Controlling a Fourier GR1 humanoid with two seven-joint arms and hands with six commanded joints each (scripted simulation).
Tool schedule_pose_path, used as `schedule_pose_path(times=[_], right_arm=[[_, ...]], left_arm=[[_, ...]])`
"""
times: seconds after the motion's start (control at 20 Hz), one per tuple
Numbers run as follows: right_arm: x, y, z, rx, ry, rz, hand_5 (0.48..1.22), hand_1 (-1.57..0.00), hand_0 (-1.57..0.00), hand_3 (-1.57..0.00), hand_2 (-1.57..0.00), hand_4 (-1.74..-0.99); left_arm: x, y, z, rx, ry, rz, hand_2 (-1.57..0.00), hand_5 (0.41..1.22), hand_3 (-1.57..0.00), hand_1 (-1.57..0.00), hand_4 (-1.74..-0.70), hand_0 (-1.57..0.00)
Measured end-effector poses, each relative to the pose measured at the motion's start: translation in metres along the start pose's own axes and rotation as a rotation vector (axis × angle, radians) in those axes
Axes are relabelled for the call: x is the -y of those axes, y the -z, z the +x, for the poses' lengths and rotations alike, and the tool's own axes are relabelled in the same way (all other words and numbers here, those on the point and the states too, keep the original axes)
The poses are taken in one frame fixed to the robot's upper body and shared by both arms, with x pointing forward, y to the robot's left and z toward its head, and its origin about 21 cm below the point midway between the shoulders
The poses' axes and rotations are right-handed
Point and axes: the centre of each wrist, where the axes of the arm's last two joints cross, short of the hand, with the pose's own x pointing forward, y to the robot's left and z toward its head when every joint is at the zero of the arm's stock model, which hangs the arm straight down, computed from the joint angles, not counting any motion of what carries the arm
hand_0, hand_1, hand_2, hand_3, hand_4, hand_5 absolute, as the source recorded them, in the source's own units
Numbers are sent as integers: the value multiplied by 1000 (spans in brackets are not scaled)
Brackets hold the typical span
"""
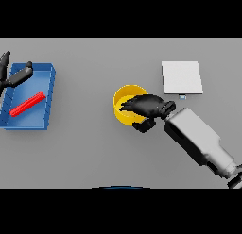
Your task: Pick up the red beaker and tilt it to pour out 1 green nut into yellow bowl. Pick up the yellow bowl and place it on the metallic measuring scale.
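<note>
**Inspector:** 1 view only, from the head. Risk first: the right hand (144, 107) sits over the near-right rim of the yellow bowl (124, 100), which stands on the grey table (94, 148). If the hold catches rim alone, I judge the bowl could tip or slip on the lift and spill whatever is in it.

**Assistant:** And the scale?

**Inspector:** The metallic measuring scale (182, 77) lies near, up and to the right, apart from the bowl. A low carry could knock its edge.

**Assistant:** State of the hands?

**Inspector:** Right hand: fingers curled over the bowl's rim, thumb below it, seemingly clamped on the wall. Left hand (14, 77): fingers straight and spread, holding nothing, at the far corner of the blue tray (49, 82).

**Assistant:** The beaker?

**Inspector:** A red object (27, 104), presumably the red beaker, lies flat in the tray. No green nut can be made out.
</note>
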Motion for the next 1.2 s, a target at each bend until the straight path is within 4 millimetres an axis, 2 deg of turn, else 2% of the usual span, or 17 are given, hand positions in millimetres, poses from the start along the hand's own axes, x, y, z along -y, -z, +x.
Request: schedule_pose_path(times=[0.05, 0.1, 0.15, 0.2, 0.25, 0.3, 0.4, 0.65, 0.8, 0.95, 1.1, 1.2], right_arm=[[4, -1, 0, 10, -12, 1, 964, -437, -508, -359, -388, -1425], [-1, 1, 2, 11, -14, 9, 1016, -664, -721, -472, -624, -1488], [-1, 0, -1, 30, -1, 10, 1057, -846, -891, -594, -814, -1534], [1, 0, 1, 29, 4, 28, 1090, -991, -1027, -691, -965, -1571], [0, -4, -1, 42, 6, 46, 1116, -1107, -1136, -867, -1086, -1604], [3, -4, 2, 32, 7, 65, 1137, -1200, -1223, -932, -1183, -1628], [3, -3, -1, 44, 17, 70, 1167, -1333, -1348, -1092, -1283, -1667], [5, -8, -2, 51, 26, 60, 1203, -1493, -1498, -1181, -1453, -1717], [15, -19, -3, 21, 18, 37, 1212, -1531, -1534, -1192, -1490, -1729], [36, -33, -3, 26, 8, 7, 1216, -1551, -1552, -1377, -1506, -1731], [59, -53, -1, 0, -11, -17, 1219, -1561, -1561, -1335, -1538, -1726], [67, -62, -1, -47, -31, -32, 1219, -1564, -1565, -1286, -1550, -1723]], left_arm=[[2, -1, -1, 0, -3, -2, 1, 723, 1, 1, -793, 1], [2, -2, -4, -1, -1, 2, 1, 725, 1, 1, -795, 1], [3, -3, -4, 5, -10, -2, 1, 726, 1, 1, -796, 1], [5, -4, -2, 3, -12, 1, 1, 727, 1, 1, -800, 1], [2, -5, -1, 2, -17, 7, 1, 728, 1, 1, -799, 1], [4, -4, 1, -6, -12, 8, 1, 727, 1, 1, -799, 1], [1, -4, 1, 1, -11, 11, 1, 726, 1, 1, -800, 1], [1, -5, -1, -3, -14, 3, 1, 725, 1, 1, -805, 1], [2, -7, 2, 10, -1, 0, 1, 724, 1, 1, -801, 1], [3, -7, -2, 1, -1, 4, 1, 721, 1, 1, -798, 1], [1, -6, 3, 1, -5, 4, 1, 720, 1, 1, -799, 1], [-2, -5, 3, -1, -6, 6, 1, 723, 1, 1, -803, 1]])
